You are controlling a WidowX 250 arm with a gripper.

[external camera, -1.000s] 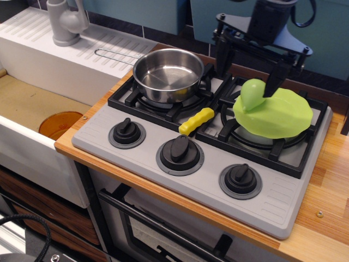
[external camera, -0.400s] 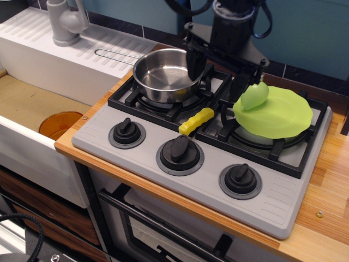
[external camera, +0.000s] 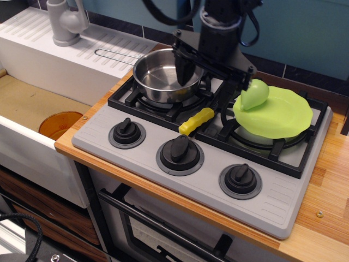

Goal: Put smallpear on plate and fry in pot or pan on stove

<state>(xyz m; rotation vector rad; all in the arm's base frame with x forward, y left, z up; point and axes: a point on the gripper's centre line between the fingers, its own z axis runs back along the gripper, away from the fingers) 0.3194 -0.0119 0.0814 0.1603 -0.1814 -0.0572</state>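
Note:
The light-green smallpear [external camera: 254,94] lies on the left rim of the lime-green plate [external camera: 283,114], which rests on the right burner of the grey stove [external camera: 272,191]. The yellow crinkle-cut fry [external camera: 197,120] lies on the stove between the two burners, near the middle knob. The steel pan [external camera: 162,76] stands empty on the left burner. My gripper [external camera: 206,90] is open and empty. It hangs above the gap between pan and plate, just behind the fry, with one fingertip [external camera: 182,73] over the pan's right rim and the other left of the pear.
Three black knobs [external camera: 180,148] line the stove front. A sink at the left holds an orange disc [external camera: 60,124], with a grey faucet [external camera: 65,22] and a white drainboard behind. A wooden counter [external camera: 327,185] runs along the right.
The gripper moved left from over the plate to between pan and plate. The pear stays on the plate, let go and tipped a little.

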